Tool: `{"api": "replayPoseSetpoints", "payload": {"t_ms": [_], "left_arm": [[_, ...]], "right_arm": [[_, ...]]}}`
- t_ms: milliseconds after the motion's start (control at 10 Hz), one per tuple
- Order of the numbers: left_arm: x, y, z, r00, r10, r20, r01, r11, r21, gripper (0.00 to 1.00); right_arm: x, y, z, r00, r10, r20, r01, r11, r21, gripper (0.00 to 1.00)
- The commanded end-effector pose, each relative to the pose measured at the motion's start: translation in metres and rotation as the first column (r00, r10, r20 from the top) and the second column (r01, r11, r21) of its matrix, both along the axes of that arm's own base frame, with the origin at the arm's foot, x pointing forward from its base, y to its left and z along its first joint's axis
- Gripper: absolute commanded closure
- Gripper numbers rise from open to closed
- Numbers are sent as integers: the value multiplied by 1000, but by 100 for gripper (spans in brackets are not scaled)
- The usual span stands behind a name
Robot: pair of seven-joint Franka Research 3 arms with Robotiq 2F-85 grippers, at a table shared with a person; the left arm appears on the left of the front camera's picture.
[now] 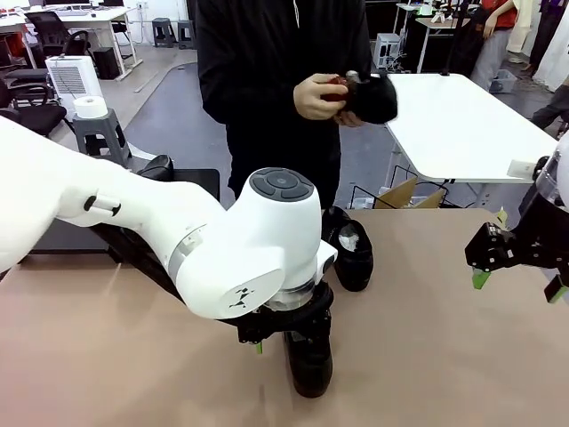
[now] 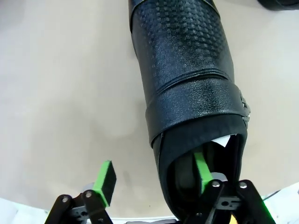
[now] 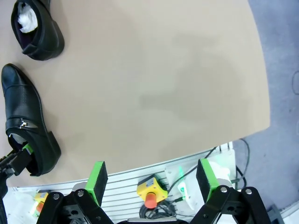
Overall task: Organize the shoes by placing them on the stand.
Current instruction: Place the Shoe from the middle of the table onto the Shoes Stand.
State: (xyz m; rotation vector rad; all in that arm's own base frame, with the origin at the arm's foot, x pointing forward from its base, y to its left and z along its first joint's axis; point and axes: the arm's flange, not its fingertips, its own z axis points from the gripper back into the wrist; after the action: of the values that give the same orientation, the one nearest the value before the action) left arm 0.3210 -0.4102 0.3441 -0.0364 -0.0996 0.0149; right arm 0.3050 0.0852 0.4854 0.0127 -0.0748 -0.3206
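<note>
A black shoe point(image 1: 308, 360) lies on the tan table near its front edge. My left gripper point(image 1: 289, 342) is over the shoe's heel end, open. In the left wrist view one green finger point(image 2: 201, 170) is inside the opening of that shoe point(image 2: 187, 79), and the other finger point(image 2: 105, 182) stands clear of its outer wall. A second shoe point(image 1: 351, 253) with white paper inside lies farther back. The person holds a third shoe point(image 1: 375, 98). My right gripper point(image 1: 518, 283) hangs open at the right with nothing in it. The black stand point(image 1: 203, 184) is at the back left, partly behind my left arm.
The person stands at the far side, with a reddish-brown brush point(image 1: 336, 87) in the other hand. The right wrist view has both table shoes point(image 3: 25, 121) point(image 3: 37, 28) at its left, bare tabletop point(image 3: 154, 84) in the middle, and a yellow button box point(image 3: 150, 191) below the table's edge.
</note>
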Motion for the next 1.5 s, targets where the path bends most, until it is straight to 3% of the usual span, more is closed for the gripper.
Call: {"api": "replayPoseSetpoints", "payload": {"t_ms": [0, 200, 300, 800, 1000, 1300, 1400], "left_arm": [[2, 3, 2, 1000, -6, 21, 7, 1000, -6, 57], [1, 1, 1, 1000, -8, 1, 8, 1000, -25, 97], [0, 0, 4, 1000, -14, 11, 14, 1000, -22, 100], [-2, -7, 2, 1000, -29, 2, 29, 1000, -5, 100], [-2, -7, 9, 997, -79, -3, 79, 997, 14, 100], [-12, 32, 73, 985, -174, -6, 174, 984, 24, 100], [-12, 55, 95, 985, -164, 46, 164, 986, -9, 100]], "right_arm": [[4, 1, 0, 1000, -20, 12, 20, 1000, 15, 0], [4, 1, 0, 1000, -20, 12, 20, 1000, 15, 0], [4, 1, 0, 1000, -20, 12, 20, 1000, 15, 0], [4, 1, 0, 1000, -20, 12, 20, 1000, 15, 0], [4, 1, 0, 1000, -20, 12, 20, 1000, 15, 0], [4, 1, 0, 1000, -20, 12, 20, 1000, 15, 0], [4, 1, 0, 1000, -20, 12, 20, 1000, 15, 0]]}}
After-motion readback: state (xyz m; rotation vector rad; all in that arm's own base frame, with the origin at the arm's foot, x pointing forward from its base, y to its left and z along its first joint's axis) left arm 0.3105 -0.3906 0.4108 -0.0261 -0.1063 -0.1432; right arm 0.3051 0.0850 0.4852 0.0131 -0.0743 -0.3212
